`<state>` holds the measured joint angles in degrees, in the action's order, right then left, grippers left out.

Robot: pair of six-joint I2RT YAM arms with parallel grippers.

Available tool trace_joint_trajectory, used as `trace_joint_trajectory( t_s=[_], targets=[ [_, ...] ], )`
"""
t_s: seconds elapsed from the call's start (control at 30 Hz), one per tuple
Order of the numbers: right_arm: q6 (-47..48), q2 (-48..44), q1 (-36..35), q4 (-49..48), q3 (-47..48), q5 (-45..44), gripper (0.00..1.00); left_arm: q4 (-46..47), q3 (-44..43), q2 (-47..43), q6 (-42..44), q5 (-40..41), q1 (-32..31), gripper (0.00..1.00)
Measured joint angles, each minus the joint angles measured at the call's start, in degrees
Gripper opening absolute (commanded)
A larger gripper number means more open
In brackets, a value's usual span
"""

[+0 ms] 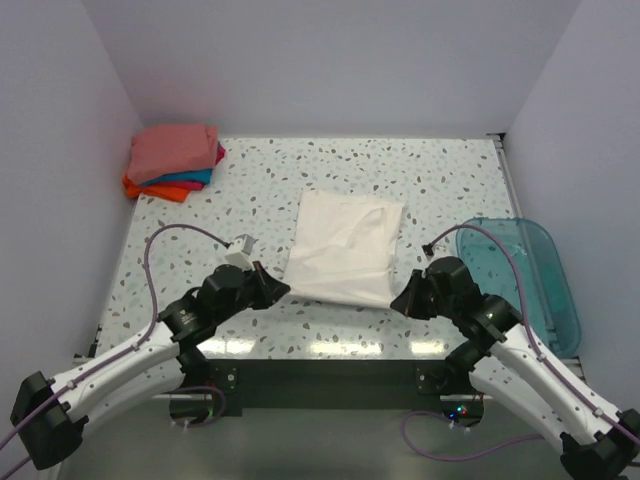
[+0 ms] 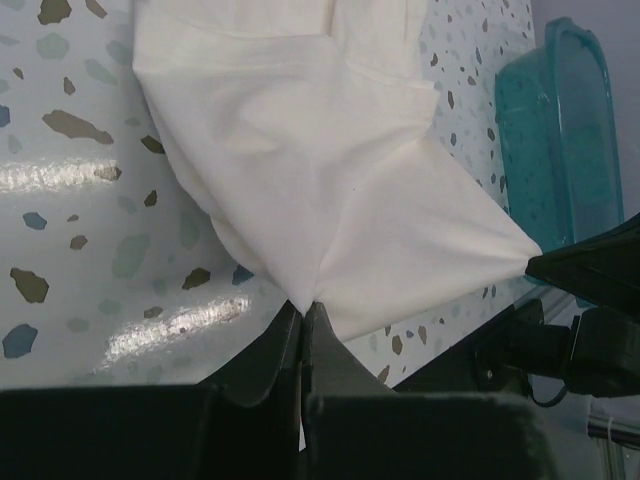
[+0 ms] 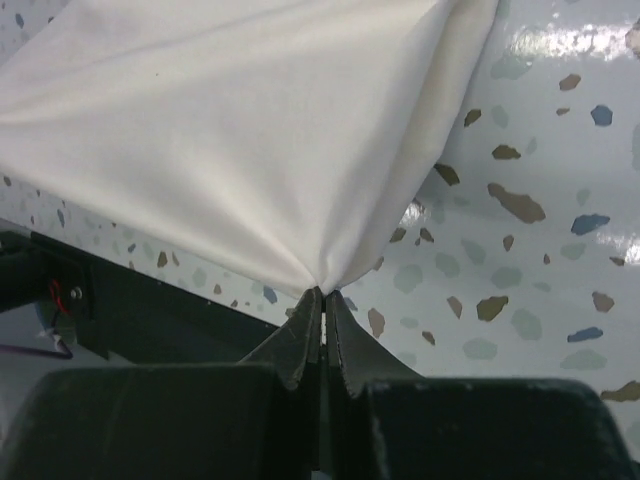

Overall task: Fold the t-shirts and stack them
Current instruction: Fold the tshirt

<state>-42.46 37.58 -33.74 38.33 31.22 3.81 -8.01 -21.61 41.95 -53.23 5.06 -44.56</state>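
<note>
At the far left corner of the speckled terrazzo-pattern table (image 1: 450,180) sits the stack of folded t-shirts (image 1: 172,160), salmon-pink on top, with teal and orange edges showing beneath. It lies well apart from the work in hand.

The left gripper (image 1: 272,285) has its fingers pressed together on the near left corner of the white cloth t-shirt (image 1: 345,245). The left wrist view shows the cloth drawn into a point between them. The shirt lies in the middle of the table, its near edge held up off it, as a narrowed rectangle with no chest print showing. Its long axis runs from the near edge toward the far wall, the far end leaning slightly right. I cannot tell which end is the collar.

The right gripper (image 1: 400,298) likewise pinches the near right corner, and the hem is taut between the two. At the far right rests the translucent teal plastic bin (image 1: 530,285).

This looks like the crosswise fold, with the sides apparently already tucked in. The next move probably calls for letting go of both corners.
</note>
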Motion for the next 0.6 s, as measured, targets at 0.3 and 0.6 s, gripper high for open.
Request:
trace_joint_trajectory(
  t_s=[0.3,0.6],
  targets=[
    [2.14,6.21,-1.11,10.88,15.8,-5.55,0.0,-9.9,-9.99,4.04,2.08,2.78,-0.79,0.0],
    [7.89,28.02,9.6,7.37,32.61,-6.93,0.0,-2.29,-28.76,27.45,9.49,-2.12,12.59,0.0]
  ],
)
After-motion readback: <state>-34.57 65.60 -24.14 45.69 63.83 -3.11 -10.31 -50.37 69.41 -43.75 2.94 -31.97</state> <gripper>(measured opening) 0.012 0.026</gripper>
